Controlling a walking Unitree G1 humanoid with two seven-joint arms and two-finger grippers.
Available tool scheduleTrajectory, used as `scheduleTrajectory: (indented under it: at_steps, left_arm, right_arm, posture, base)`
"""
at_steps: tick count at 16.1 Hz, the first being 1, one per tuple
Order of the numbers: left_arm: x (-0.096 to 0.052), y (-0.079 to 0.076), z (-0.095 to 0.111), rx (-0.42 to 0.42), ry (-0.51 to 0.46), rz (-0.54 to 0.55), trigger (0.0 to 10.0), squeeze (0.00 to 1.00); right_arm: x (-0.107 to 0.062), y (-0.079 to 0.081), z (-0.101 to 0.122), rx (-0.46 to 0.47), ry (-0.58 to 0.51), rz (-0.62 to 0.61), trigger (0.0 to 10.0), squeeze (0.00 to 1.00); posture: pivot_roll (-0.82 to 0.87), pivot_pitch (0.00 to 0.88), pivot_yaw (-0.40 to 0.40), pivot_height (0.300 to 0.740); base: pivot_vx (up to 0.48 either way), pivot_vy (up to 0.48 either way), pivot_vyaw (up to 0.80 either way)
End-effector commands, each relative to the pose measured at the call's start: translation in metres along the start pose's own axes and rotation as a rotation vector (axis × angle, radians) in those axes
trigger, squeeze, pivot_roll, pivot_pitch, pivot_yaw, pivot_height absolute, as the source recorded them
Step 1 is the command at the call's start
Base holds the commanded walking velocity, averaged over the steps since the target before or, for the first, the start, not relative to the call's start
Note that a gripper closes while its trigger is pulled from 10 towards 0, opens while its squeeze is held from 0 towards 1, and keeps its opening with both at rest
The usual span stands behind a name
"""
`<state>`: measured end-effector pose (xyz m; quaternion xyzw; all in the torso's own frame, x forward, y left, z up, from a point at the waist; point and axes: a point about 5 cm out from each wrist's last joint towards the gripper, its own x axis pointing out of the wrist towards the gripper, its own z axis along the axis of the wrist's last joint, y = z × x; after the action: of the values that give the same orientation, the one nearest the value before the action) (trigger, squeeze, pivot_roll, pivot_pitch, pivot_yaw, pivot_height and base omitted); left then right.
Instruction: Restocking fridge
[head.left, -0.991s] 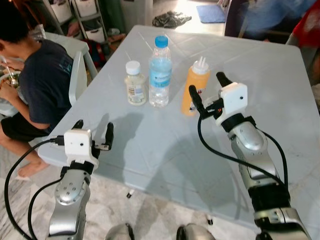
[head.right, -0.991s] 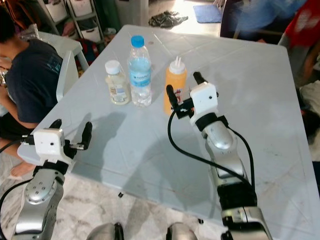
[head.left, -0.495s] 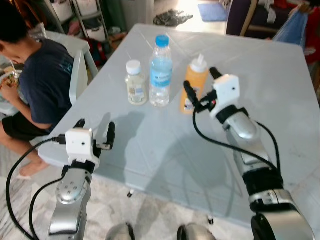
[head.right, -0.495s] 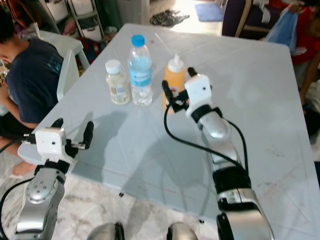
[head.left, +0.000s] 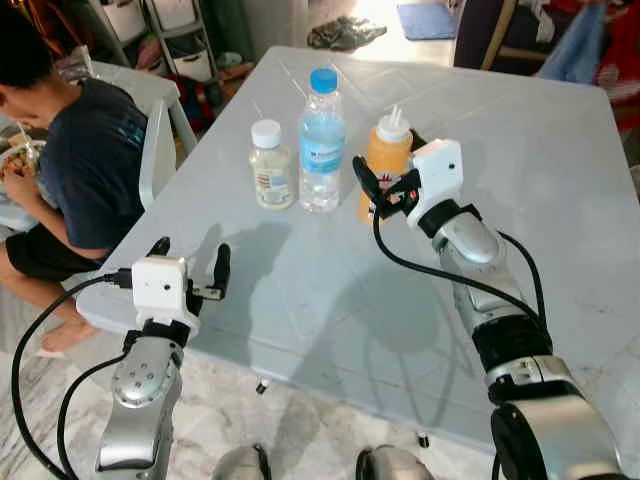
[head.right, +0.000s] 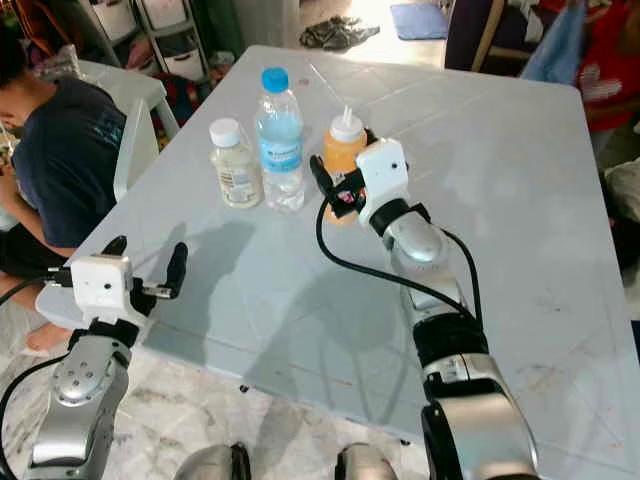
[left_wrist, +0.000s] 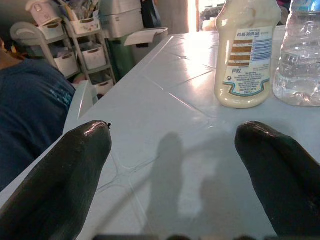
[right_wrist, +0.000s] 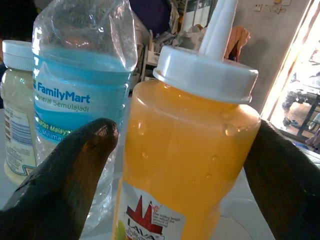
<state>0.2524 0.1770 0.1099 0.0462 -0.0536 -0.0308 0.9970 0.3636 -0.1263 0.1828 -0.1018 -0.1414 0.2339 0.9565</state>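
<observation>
Three bottles stand in a row on the pale table (head.left: 540, 150): a small cream-coloured mayonnaise bottle (head.left: 271, 166), a clear water bottle (head.left: 320, 140) with a blue cap, and an orange sauce bottle (head.left: 386, 160) with a white nozzle cap. My right gripper (head.left: 388, 165) is open, with one black finger on each side of the orange sauce bottle (right_wrist: 190, 145); I cannot tell if they touch it. My left gripper (head.left: 190, 254) stands open at the table's near left edge, holding nothing, pointing toward the mayonnaise bottle (left_wrist: 246, 55).
A person (head.left: 70, 150) in a dark shirt sits at the left beside a white chair (head.left: 155, 145). Shelves with bins (head.left: 170, 35) stand at the back left. Another person (head.left: 610, 40) is at the far right corner. Bare tabletop lies right of the bottles.
My right gripper has moved forward and to the left until its open fingers straddle the orange sauce bottle. The left arm has not moved.
</observation>
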Motion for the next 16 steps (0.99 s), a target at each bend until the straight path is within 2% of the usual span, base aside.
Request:
scheduleTrajectory:
  at_steps: [1, 2, 3, 5, 6, 7, 8, 9, 10, 11, 13, 15, 16]
  left_arm:
    - [-0.001, 0.001, -0.002, 0.015, 0.018, -0.008, 10.0, 0.0]
    - [0.0, 0.001, -0.002, 0.015, 0.018, -0.009, 10.0, 0.0]
    - [0.0, 0.001, -0.002, 0.015, 0.019, -0.01, 10.0, 0.0]
    - [0.0, -0.001, -0.003, 0.015, 0.019, -0.014, 10.0, 0.0]
    - [0.001, -0.001, -0.003, 0.016, 0.019, -0.016, 10.0, 0.0]
    - [0.001, -0.001, -0.003, 0.017, 0.021, -0.016, 10.0, 0.0]
    - [0.001, -0.001, -0.006, 0.06, 0.047, -0.025, 10.0, 0.0]
    - [0.001, -0.002, -0.006, 0.066, 0.048, -0.033, 10.0, 0.0]
    - [0.002, -0.002, -0.007, 0.068, 0.067, -0.029, 10.0, 0.0]
    - [0.002, 0.0, -0.01, 0.076, 0.097, -0.004, 10.0, 0.0]
    - [0.003, 0.007, -0.013, 0.076, 0.121, 0.048, 10.0, 0.0]
    - [0.001, 0.01, -0.015, 0.073, 0.126, 0.043, 10.0, 0.0]
    - [0.002, 0.012, -0.016, 0.061, 0.127, 0.052, 10.0, 0.0]
  right_arm:
    - [0.005, 0.002, 0.006, -0.003, -0.028, 0.019, 8.7, 0.0]
    - [0.006, 0.003, 0.005, 0.001, -0.029, 0.022, 4.0, 0.0]
    - [0.006, 0.004, 0.005, 0.006, -0.034, 0.025, 0.0, 0.0]
    - [0.007, 0.007, 0.004, -0.004, -0.042, 0.027, 0.0, 0.0]
    - [0.007, 0.008, 0.005, -0.007, -0.046, 0.026, 1.3, 0.0]
    - [0.007, 0.009, 0.005, -0.008, -0.048, 0.025, 1.3, 0.0]
    - [0.006, 0.012, 0.006, -0.004, -0.057, 0.024, 0.8, 0.0]
    - [0.005, 0.013, 0.007, -0.001, -0.064, 0.024, 0.9, 0.0]
    - [0.004, 0.016, 0.009, 0.001, -0.078, 0.033, 6.9, 0.0]
    - [0.003, 0.019, 0.01, 0.011, -0.084, 0.032, 10.0, 0.0]
    - [-0.003, 0.024, 0.006, 0.043, -0.076, 0.0, 10.0, 0.0]
    - [-0.009, 0.033, 0.001, 0.051, -0.059, 0.022, 10.0, 0.0]
    - [-0.015, 0.041, -0.002, 0.067, -0.053, 0.037, 4.2, 0.0]
  posture:
    - [0.02, 0.123, 0.061, 0.74]
    - [0.02, 0.122, 0.06, 0.74]
    - [0.02, 0.123, 0.06, 0.74]
    - [0.02, 0.123, 0.06, 0.74]
    - [0.02, 0.122, 0.06, 0.74]
    - [0.02, 0.122, 0.061, 0.74]
    - [0.03, 0.12, 0.061, 0.74]
    - [0.03, 0.12, 0.061, 0.74]
    - [0.03, 0.125, 0.059, 0.74]
    - [0.02, 0.125, 0.057, 0.74]
    - [0.02, 0.124, 0.053, 0.74]
    - [0.0, 0.119, 0.048, 0.74]
    - [0.0, 0.115, 0.045, 0.74]
  base:
    - [0.0, 0.0, 0.0]
    - [0.0, 0.0, 0.0]
    - [0.0, 0.0, 0.0]
    - [0.0, 0.0, 0.0]
    - [0.0, 0.0, 0.0]
    - [0.0, 0.0, 0.0]
    - [0.0, 0.0, 0.0]
    - [0.0, 0.0, 0.0]
    - [0.0, 0.0, 0.0]
    - [0.0, 0.0, 0.0]
    - [0.0, 0.0, 0.0]
    - [0.0, 0.0, 0.0]
    - [0.0, 0.0, 0.0]
